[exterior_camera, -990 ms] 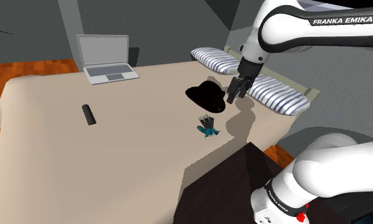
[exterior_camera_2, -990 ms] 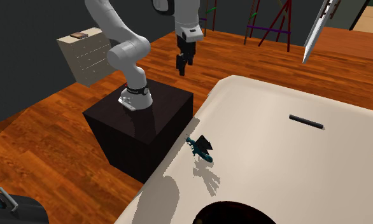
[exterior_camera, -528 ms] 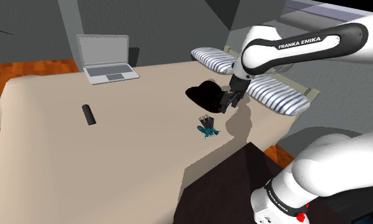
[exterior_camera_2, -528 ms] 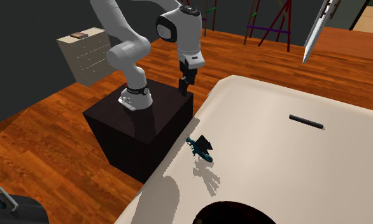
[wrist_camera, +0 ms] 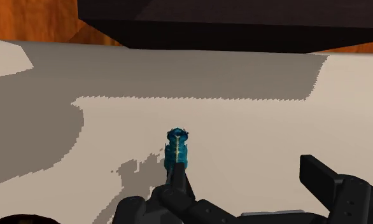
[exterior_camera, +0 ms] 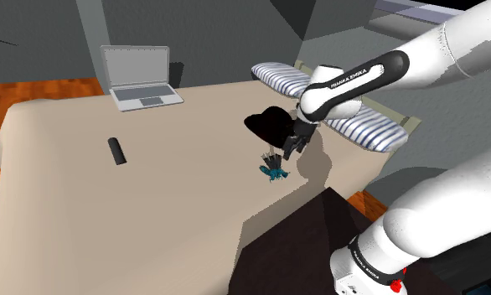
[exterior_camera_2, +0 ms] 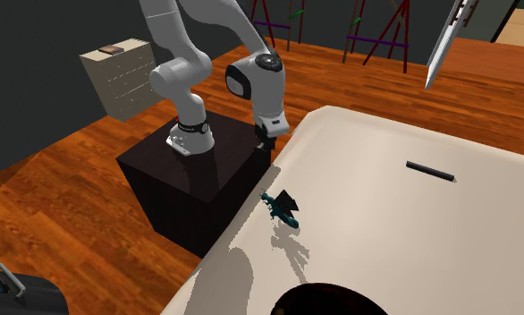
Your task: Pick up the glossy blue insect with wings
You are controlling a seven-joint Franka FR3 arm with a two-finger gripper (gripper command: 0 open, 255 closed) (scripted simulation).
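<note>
1. The blue insect (exterior_camera: 273, 170) lies on the beige bed (exterior_camera: 177, 201), near the bed's edge that faces the dark stand (exterior_camera: 298, 247).
2. In the second exterior view the insect (exterior_camera_2: 282, 208) shows a glossy teal-blue body with dark wings raised, and it casts a ragged shadow on the cover beside it.
3. The pincer (exterior_camera: 287, 149) hangs just above the insect on the shoulder view's right, and a black hat (exterior_camera: 269, 124) rests on the bed.
4. The pincer is released: in the wrist view its (wrist_camera: 246, 177) two black fingers stand wide apart and clasp nothing.
5. In that same view the insect (wrist_camera: 177, 147) sits just ahead of one finger's tip, which hides its near end. The other finger is well off to the side. I cannot tell whether the near finger touches it.
6. From the second exterior view the pincer (exterior_camera_2: 265, 139) points down over the bed's corner next to the stand (exterior_camera_2: 198, 183).
7. A black remote (exterior_camera: 117, 151) lies well apart from the insect, toward the shoulder view's left.
8. An open grey laptop (exterior_camera: 143, 80) sits at the far side of the bed, and two striped pillows (exterior_camera: 365, 124) lie beyond the hat.
</note>
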